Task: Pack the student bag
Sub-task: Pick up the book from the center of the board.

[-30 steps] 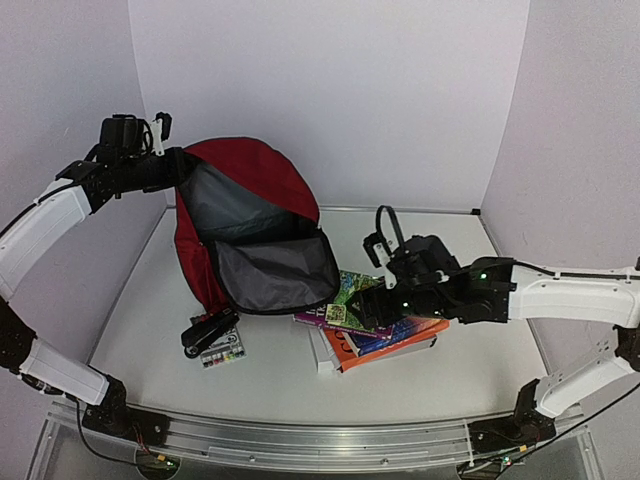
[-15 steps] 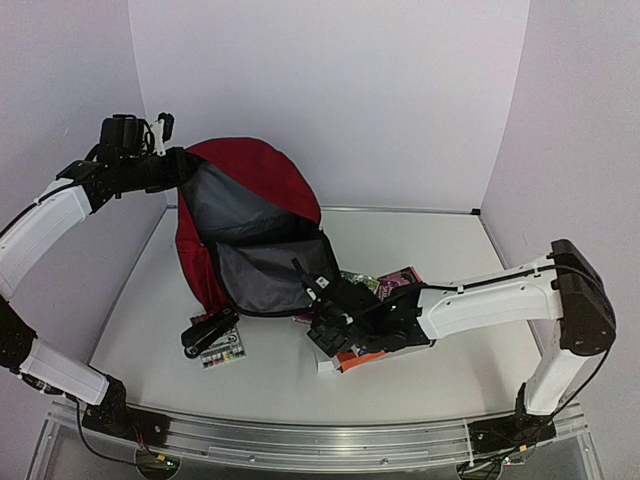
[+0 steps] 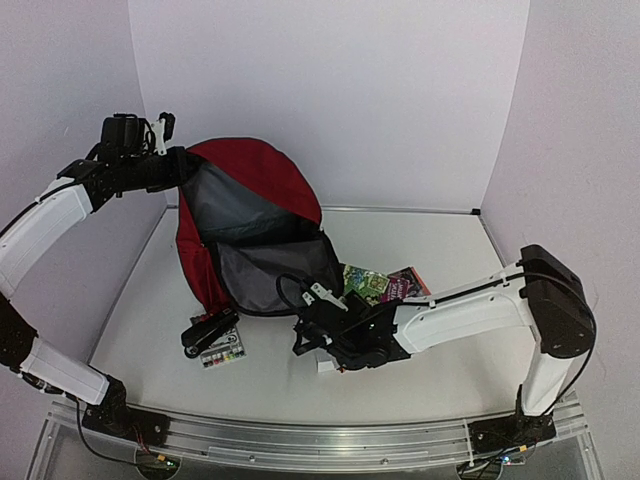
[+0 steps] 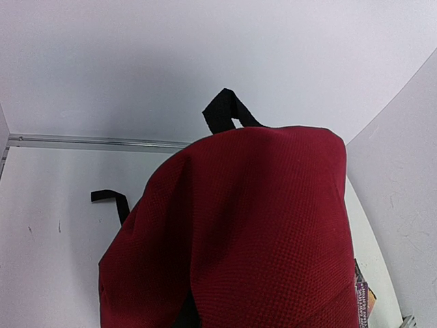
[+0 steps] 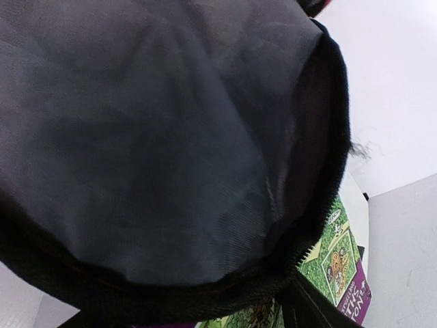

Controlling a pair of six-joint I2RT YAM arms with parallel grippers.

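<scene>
The student bag (image 3: 255,170), dark red with a grey lining, stands at the back left with its front flap (image 3: 272,272) hanging open. My left gripper (image 3: 172,165) is shut on the bag's upper rim and holds it up. In the left wrist view the bag's red fabric (image 4: 259,225) fills the lower middle of the frame and hides the fingers. My right gripper (image 3: 305,338) lies low at the left end of a stack of books (image 3: 365,283), just under the flap. The right wrist view shows the flap's lining (image 5: 150,137), a green book (image 5: 338,256) and one black finger (image 5: 311,307). How the jaws stand is hidden.
A black stapler-like item (image 3: 205,333) and a small box of colours (image 3: 222,352) lie in front of the bag. A pink-purple book (image 3: 405,283) sticks out behind the right arm. White walls close the back and both sides.
The right arm has come down and a little to the left, to the left end of the books, close under the bag's flap. The left arm and the bag have not moved.
</scene>
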